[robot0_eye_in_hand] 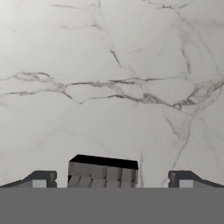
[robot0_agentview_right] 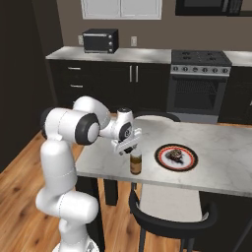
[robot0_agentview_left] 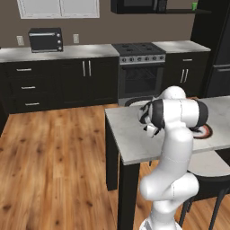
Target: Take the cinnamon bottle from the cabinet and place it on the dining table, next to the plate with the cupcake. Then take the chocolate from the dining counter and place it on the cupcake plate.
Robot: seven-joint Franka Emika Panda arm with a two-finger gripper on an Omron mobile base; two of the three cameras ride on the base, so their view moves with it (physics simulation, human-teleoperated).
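Half of my job looks done: the small amber-brown cinnamon bottle [robot0_agentview_right: 135, 162] stands left of the round white plate [robot0_agentview_right: 176, 157], and my gripper [robot0_eye_in_hand: 112, 178], jaws spread wide, hangs over the tiny black chocolate bar [robot0_eye_in_hand: 104, 169].

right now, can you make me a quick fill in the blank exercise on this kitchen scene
1. The cinnamon bottle stands on the dining table, beside the ____ with the cupcake.
2. The chocolate lies between the fingers of the hand, whose jaws are ____.
3. The chocolate rests on the ____ tabletop.

Missing words: plate; open; marble
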